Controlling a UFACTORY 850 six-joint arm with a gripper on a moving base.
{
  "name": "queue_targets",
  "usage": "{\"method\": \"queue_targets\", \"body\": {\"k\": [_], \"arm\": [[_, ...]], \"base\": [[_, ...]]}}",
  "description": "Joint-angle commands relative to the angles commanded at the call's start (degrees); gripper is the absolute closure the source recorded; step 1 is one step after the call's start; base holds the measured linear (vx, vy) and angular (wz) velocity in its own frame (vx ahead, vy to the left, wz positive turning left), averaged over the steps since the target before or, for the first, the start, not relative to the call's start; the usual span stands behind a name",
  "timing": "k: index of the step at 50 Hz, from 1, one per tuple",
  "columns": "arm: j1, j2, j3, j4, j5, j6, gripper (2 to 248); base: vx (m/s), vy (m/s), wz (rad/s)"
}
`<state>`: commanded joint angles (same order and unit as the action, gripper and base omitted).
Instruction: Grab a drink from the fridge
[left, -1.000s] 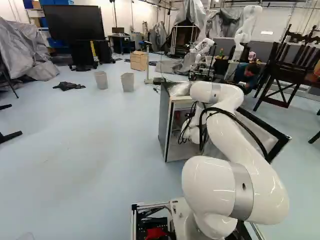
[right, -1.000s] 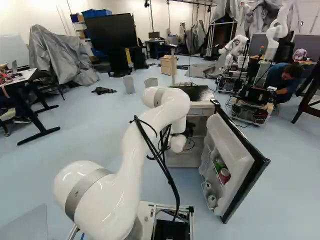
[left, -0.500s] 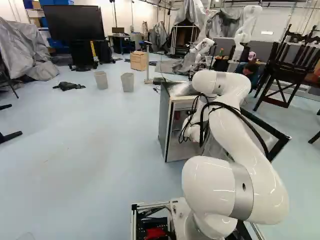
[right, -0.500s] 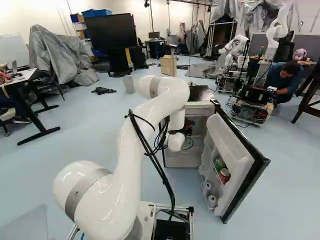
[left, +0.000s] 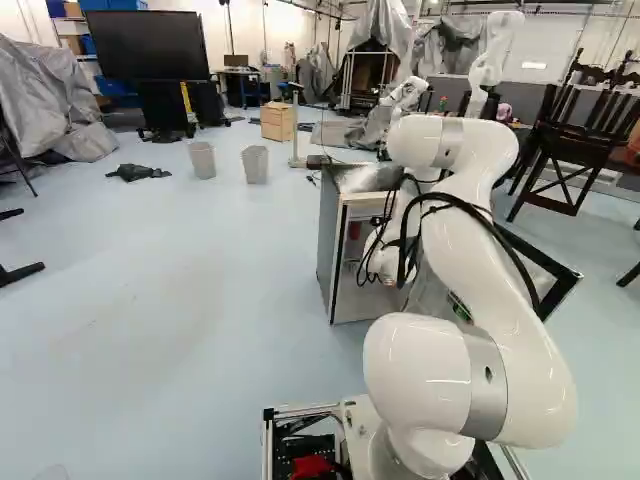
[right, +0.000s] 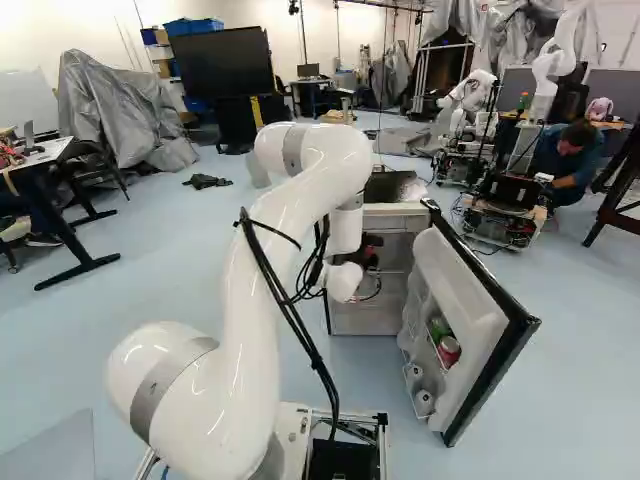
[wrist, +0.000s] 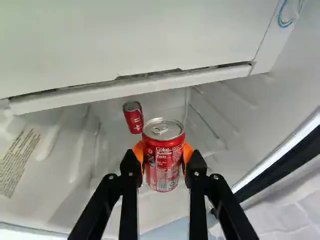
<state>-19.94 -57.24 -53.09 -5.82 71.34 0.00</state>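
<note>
Arm (right: 250, 260) position is the item to check first: compared with the earlier base views, its elbow is higher and farther back toward you, and its wrist end is drawn slightly toward the base. The base has not moved. The door (right: 468, 292) remains open at about 1 o'clock from the base and has not shifted.

Verify the grip in the wrist view. The fingers (wrist: 130, 171) are closed on a red can (wrist: 163, 162), with an orange pad against each side. The can is upright, at or just inside the mouth of the fridge (left: 329, 240); you cannot tell which exactly. A second can (wrist: 133, 118) lies beyond it, at 11 o'clock from the gripper, 12 o'clock being straight ahead.

Treat the grasp as complete and the withdrawal as probably under way. Next, back the can straight out toward 6 o'clock, keeping it level. Caution: lifting too soon could knock it on the white panel (wrist: 130, 42); swinging toward 3 o'clock could strike the open door.
</note>
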Motion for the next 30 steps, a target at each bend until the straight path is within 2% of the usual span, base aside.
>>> {"method": "queue_targets", "body": {"k": [30], "arm": [[1.41,11.19,13.22,0.0,0.0,0.0,155]], "base": [[0.0,0.0,0.0]]}}
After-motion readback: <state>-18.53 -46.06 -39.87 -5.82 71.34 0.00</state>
